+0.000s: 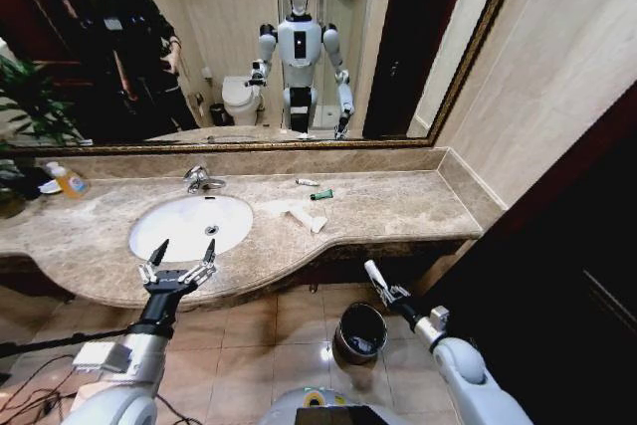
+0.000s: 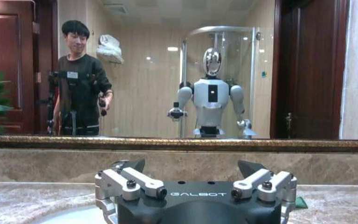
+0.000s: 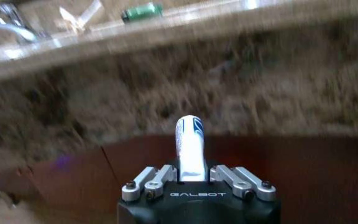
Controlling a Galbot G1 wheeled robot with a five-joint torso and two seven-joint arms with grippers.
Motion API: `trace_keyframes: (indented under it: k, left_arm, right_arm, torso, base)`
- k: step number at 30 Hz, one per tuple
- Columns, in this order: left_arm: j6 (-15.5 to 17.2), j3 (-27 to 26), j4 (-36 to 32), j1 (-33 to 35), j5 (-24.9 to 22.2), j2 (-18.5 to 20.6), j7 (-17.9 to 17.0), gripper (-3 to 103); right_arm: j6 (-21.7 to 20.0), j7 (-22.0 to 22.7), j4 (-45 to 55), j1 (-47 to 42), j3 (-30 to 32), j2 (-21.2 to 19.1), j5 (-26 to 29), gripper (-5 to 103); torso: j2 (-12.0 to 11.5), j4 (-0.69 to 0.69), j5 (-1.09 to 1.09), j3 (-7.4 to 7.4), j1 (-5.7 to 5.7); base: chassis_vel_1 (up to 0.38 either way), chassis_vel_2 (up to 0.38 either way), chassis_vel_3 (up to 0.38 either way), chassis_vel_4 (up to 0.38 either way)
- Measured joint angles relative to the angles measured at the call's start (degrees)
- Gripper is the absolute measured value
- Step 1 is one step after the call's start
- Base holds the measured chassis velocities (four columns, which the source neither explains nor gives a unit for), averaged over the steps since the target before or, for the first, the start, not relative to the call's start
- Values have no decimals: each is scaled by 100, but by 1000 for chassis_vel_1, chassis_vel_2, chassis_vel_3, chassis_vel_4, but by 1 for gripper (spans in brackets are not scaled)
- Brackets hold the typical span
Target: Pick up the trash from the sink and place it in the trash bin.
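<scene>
The right gripper (image 1: pixel 383 289) hangs below the front edge of the marble worktop (image 1: pixel 398 211), just above and beside the trash bin (image 1: pixel 360 331) on the tiled floor, its jaws clenched on a white mini tube with blue markings (image 3: pixel 190 147). The tube's long axis runs straight out from the jaws, its rounded free end pointing up and away toward the worktop's underside edge. The left gripper (image 1: pixel 179 264) hovers at the near rim of the white oval sink (image 1: pixel 189 226), jaws spread wide and holding nothing. On the worktop to the right of the sink lie the rest of the litter: a green mini tube (image 1: pixel 321 194) lying roughly crosswise, a small white tube with a blue end (image 1: pixel 307 182) just behind it near the backsplash, and crumpled white paper (image 1: pixel 299 213) close to the basin's right side. A chrome faucet (image 1: pixel 200 179) stands behind the sink, and a clear bottle of orange liquid (image 1: pixel 68 181) stands at the far left.
</scene>
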Motion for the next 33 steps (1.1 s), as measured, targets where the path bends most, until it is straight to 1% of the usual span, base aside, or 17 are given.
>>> trace_keyframes:
  k: [3,8,11,16,20,23,24,25,26,28,30,31,33]
  left_arm:
    - [0,0,0,0,0,0,0,100]
    - [0,0,0,0,0,0,0,100]
    - [0,0,-1,0,0,0,0,100]
    - [0,0,0,0,0,0,0,100]
    - [0,0,0,0,0,0,0,100]
    - [0,0,-1,0,0,0,0,100]
    - [0,0,-1,0,0,0,0,100]
    - [0,0,-1,0,0,0,0,100]
    - [0,0,0,0,0,0,0,100]
    - [0,0,0,0,0,0,0,100]
    - [0,0,0,0,0,0,0,100]
    - [0,0,0,0,0,0,0,100]
    - [0,0,0,0,0,0,0,100]
  right_arm:
    - [148,79,-627,176,-32,147,-166,22]
    - [284,217,-1114,325,-50,247,-292,22]
    - [329,545,-1489,438,-144,334,-290,22]
    - [376,680,-1754,521,-190,448,-366,22]
    - [500,848,-1933,559,-301,529,-448,22]
    - [566,1078,-1995,573,-466,523,-444,22]
    - [568,1227,-1998,575,-545,507,-438,20]
    - [568,1227,-1998,575,-545,507,-438,20]
    - [568,1390,-1998,577,-606,497,-423,22]
    - [548,1575,-1989,579,-623,552,-404,32]
    - [536,1623,-1979,578,-619,580,-404,32]
    - [513,1751,-1943,574,-618,636,-403,37]
    - [502,1839,-1897,565,-629,660,-401,49]
  torso:
    - [0,0,0,0,0]
    - [0,0,0,0,0]
    - [0,0,-1,0,0]
    - [0,0,-1,0,0]
    - [0,0,0,0,0]
    - [0,0,0,0,0]
    - [0,0,0,0,0]
    - [0,0,0,0,0]
    - [0,0,-2,0,0]
    - [0,0,-1,0,0]
    - [0,0,0,0,0]
    - [0,0,1,0,0]
    - [0,0,-1,0,0]
  base:
    - [0,0,0,0]
    - [0,0,0,0]
    - [0,0,0,0]
    - [0,0,0,0]
    - [0,0,0,0]
    - [0,0,0,0]
    - [0,0,0,0]
    - [0,0,0,0]
    - [0,0,0,0]
    - [0,0,0,0]
    - [0,0,0,0]
    - [0,0,0,0]
    - [0,0,0,0]
